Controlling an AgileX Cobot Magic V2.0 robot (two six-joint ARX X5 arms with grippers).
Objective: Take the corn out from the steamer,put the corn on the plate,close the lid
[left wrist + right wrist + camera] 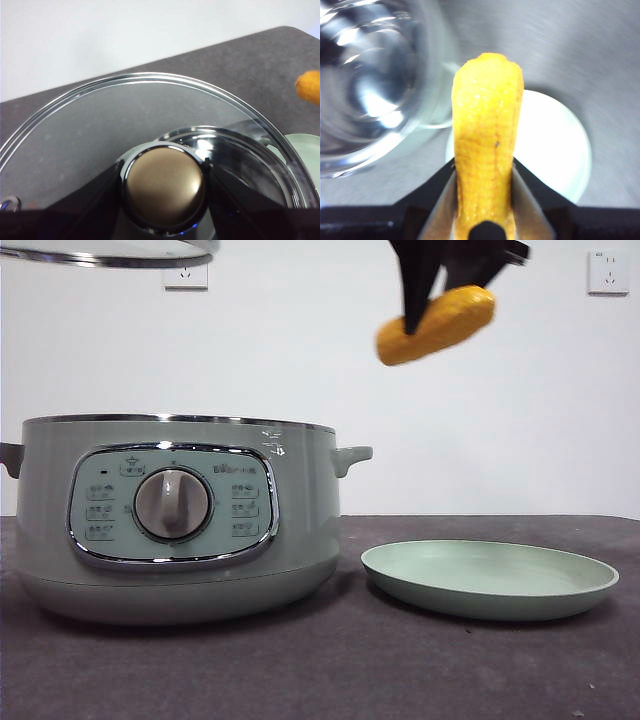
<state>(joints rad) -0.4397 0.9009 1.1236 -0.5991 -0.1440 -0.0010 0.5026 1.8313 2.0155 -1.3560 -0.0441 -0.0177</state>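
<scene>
Right claw (485, 200): jaws closed on the corn (487, 145), gripping the cob near one end; the rest jutted out beyond the jaws. Corn held high in the air. Beneath it lay the plate (555, 145), pale green, flat on the dark desk (600, 60). Beside the plate and below the claw to one side stood the steamer (365, 90), open, its shiny inside bare to view.

Left claw (164, 187): jaws clamped on either side of the lid's knob (164, 185). Lid (75, 140) hung level under the claw, raised clear above the steamer (230, 155). Farther off, past the lid's rim, the corn (310, 86) showed in mid-air.
</scene>
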